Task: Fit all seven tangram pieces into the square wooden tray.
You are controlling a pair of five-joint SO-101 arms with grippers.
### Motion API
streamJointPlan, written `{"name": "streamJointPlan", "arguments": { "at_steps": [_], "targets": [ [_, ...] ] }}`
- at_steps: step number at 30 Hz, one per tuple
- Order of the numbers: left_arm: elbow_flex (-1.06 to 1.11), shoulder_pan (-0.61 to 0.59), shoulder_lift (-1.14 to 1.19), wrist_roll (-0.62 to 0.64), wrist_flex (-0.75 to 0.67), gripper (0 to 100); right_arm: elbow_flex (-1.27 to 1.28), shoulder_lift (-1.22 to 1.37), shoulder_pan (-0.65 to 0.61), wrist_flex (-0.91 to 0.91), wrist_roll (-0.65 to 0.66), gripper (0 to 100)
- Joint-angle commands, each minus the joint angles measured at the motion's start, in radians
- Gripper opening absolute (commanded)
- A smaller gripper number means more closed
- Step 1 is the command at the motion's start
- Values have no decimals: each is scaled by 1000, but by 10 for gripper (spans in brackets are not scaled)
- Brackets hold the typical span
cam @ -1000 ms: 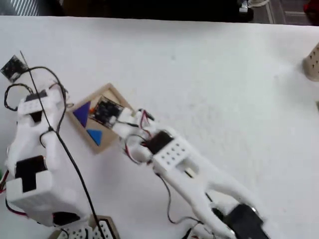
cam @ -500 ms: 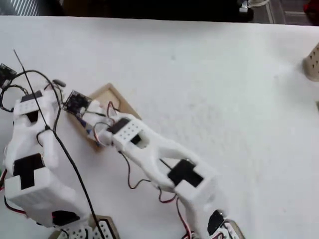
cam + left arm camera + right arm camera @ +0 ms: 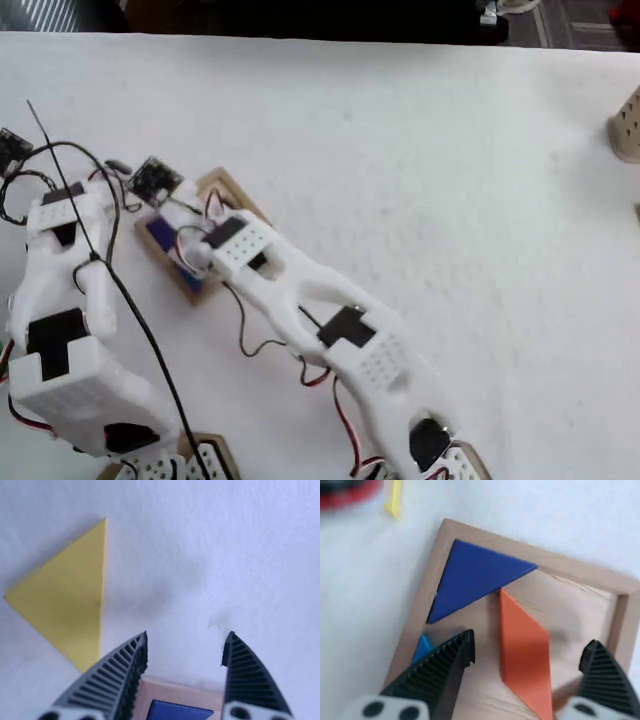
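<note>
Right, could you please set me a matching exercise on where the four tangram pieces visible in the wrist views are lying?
Pieces:
1. yellow triangle
2. dark blue triangle
3. orange parallelogram
4. light blue piece

Places:
A. in the tray, partly hidden by the right tool
B. on the bare table, outside the tray
C. in the tray, tucked into a corner of its rim
D. in the tray's middle, one tip meeting the dark blue triangle

Pairs: 1-B, 2-C, 3-D, 4-A.
</note>
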Motion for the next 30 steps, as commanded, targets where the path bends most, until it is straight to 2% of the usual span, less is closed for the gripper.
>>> {"name": "streamJointPlan", "arguments": {
  "at_steps": [1, 7, 10, 14, 23, 30],
  "targets": [
    [-44, -2, -4, 3, 11, 246, -158, 42, 36, 130, -26, 334],
    [-44, -1, -4, 2, 11, 246, -374, 159, 38, 372, -20, 327],
    [-44, -1, -4, 2, 11, 246, -453, 199, 38, 450, -20, 240],
    [-44, -1, -4, 2, 11, 246, -511, 232, 39, 486, -23, 124],
    [-44, -1, -4, 2, 11, 246, -522, 229, 42, 496, -15, 66],
    [-49, -7, -5, 2, 11, 247, -617, 124, 44, 634, 235, 45]
  ]
}}
